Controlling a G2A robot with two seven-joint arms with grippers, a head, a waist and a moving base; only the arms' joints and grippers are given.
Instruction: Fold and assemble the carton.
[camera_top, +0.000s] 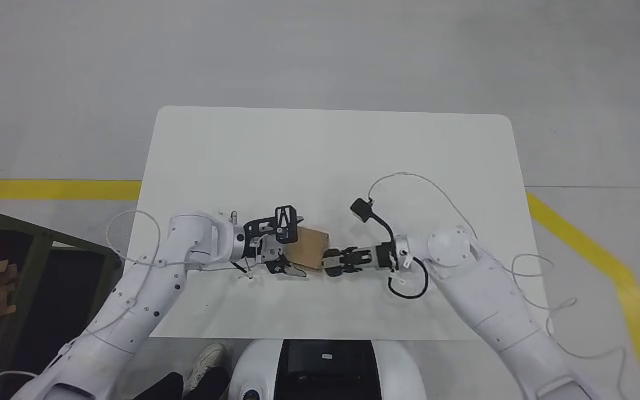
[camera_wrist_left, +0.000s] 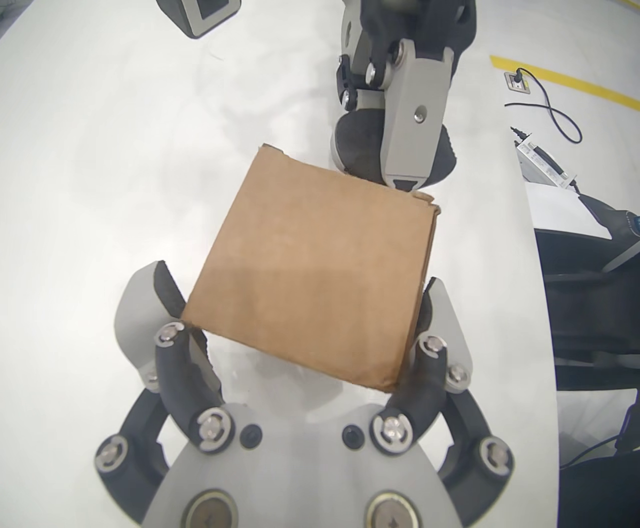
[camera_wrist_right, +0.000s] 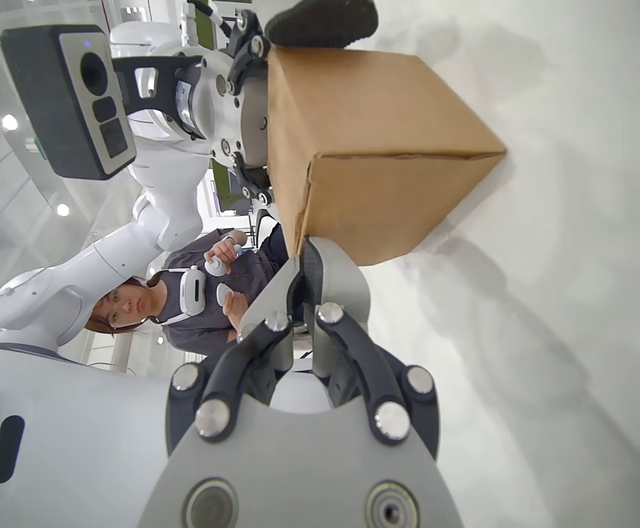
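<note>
The carton (camera_top: 312, 243) stands askew on the white table (camera_top: 400, 150) near its front edge, its longer side seemingly running from one gripper to the other, layered flap end facing the right arm. The left gripper (camera_wrist_left: 295, 289), fingers spread wide, straddles the opposite end; the right gripper (camera_wrist_right: 306, 260), fingers nearly together, pinches a flap edge. Closing that end looks the step in hand: left must brace while right presses the flap flush.
</note>
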